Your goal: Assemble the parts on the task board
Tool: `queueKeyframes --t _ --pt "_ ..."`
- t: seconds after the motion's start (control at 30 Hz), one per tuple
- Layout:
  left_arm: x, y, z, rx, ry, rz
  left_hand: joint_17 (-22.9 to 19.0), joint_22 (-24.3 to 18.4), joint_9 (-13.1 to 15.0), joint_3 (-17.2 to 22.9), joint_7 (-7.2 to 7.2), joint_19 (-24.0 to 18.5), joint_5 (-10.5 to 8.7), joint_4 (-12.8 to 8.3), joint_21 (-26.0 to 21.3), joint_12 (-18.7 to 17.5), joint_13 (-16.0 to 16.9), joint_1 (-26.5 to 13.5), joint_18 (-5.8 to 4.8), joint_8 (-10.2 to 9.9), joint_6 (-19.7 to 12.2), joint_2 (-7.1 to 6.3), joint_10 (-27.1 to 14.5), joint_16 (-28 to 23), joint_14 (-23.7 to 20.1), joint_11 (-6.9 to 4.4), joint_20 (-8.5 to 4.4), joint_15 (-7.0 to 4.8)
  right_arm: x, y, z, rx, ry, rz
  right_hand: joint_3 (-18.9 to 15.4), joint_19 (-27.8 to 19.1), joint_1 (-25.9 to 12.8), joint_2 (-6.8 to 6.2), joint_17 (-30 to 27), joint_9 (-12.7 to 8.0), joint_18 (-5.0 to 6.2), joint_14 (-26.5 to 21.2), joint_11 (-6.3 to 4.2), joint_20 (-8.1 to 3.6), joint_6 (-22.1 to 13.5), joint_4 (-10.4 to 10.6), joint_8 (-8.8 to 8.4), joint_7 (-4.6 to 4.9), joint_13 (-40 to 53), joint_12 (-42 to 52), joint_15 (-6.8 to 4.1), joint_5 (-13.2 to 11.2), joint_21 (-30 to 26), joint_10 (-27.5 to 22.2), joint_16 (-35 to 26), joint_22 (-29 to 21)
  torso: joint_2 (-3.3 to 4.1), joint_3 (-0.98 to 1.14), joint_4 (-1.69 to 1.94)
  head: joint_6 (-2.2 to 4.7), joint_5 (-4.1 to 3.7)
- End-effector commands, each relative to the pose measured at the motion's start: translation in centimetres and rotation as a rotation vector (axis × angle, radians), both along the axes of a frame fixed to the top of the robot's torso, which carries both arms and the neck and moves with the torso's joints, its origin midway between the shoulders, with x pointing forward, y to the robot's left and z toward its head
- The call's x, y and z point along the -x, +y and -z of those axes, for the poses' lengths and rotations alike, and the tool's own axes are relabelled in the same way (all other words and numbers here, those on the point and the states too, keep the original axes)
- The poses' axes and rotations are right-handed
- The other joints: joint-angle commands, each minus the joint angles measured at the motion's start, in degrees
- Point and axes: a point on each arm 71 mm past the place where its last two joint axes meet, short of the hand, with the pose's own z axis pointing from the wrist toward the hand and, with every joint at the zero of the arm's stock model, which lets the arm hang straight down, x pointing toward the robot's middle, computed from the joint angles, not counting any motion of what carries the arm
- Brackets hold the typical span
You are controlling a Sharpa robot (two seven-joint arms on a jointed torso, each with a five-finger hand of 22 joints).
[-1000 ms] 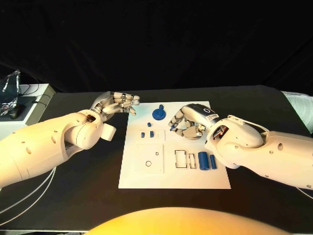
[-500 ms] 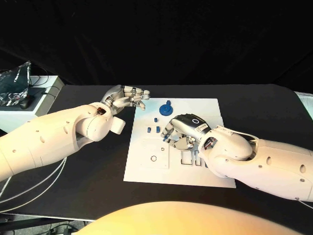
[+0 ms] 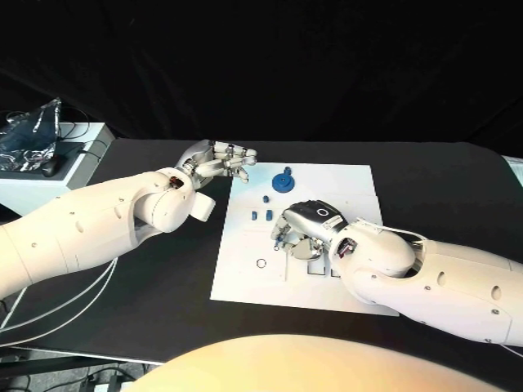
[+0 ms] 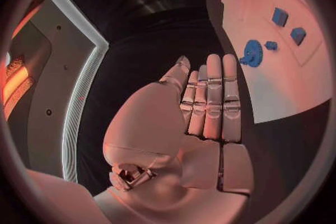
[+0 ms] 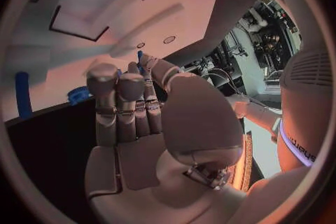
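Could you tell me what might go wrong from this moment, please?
The right hand hangs low over the task board, hiding the slots under it in the head view; a small blue part shows by its fingertips and could slip or miss. The left hand, near the blue gear, might knock it.

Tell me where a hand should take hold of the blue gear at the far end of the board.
Probably by the small knob at the far edge of the blue gear, coming from above: the gear lies flat on the task board, so its toothed rim offers little to pinch.
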Motion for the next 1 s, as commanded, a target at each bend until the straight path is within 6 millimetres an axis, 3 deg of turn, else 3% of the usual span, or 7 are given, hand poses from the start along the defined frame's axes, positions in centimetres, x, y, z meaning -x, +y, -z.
queueKeyframes --t 0.03,0.2,1.0 --pt "0.03 -0.19 -0.08 0.011 -0.003 0.009 0.05 0.08 0.06 0.17 0.02 0.0 0.0 -0.28 0.06 -0.35 -0.03 0.26 0.2 -0.12 0.16 -0.15 0.25 0.03 0.18 0.08 -0.01 0.03 0.16 0.05 0.42 0.05 -0.01 -0.006 -0.02 2.41 0.56 0.71 -0.09 0.1 0.69 -0.21 -0.61 -0.23 0.19 -0.31 0.19 0.05 0.08 0.2 -0.29 0.3 -0.17 1.03 0.25 4.97 0.0 0.01 -0.05 0.0 0.15" --pt "0.04 -0.16 -0.08 0.01 -0.003 0.009 0.05 0.08 0.06 0.17 0.02 0.0 0.0 -0.28 0.06 -0.35 -0.03 0.26 0.2 -0.12 0.16 -0.15 0.25 0.03 0.18 0.08 -0.01 0.03 0.26 0.11 0.63 0.056 -0.012 -0.004 0.01 2.43 0.5 0.72 -0.15 0.1 0.66 -0.18 -0.61 -0.24 0.22 -0.43 0.2 0.04 0.08 0.2 -0.29 0.35 0.08 1.06 0.31 5.02 -0.05 0.02 0.06 0.0 0.24" --pt "0.05 -0.03 0.01 0.007 0.009 0.013 0.1 0.23 0.06 0.12 0.02 -0.06 0.0 -0.13 -0.13 -0.47 -0.03 0.12 0.22 -0.12 0.04 -0.19 0.06 -0.14 0.16 0.15 0.07 0.09 0.18 0.3 1.25 0.077 0.0 -0.009 0.14 2.33 0.26 0.78 -0.34 0.06 0.71 -0.26 -0.56 -0.21 0.11 -0.6 0.18 0.1 0.07 0.19 -0.26 0.3 -0.2 0.94 0.37 4.94 -0.03 -0.01 -0.06 0.0 0.57"
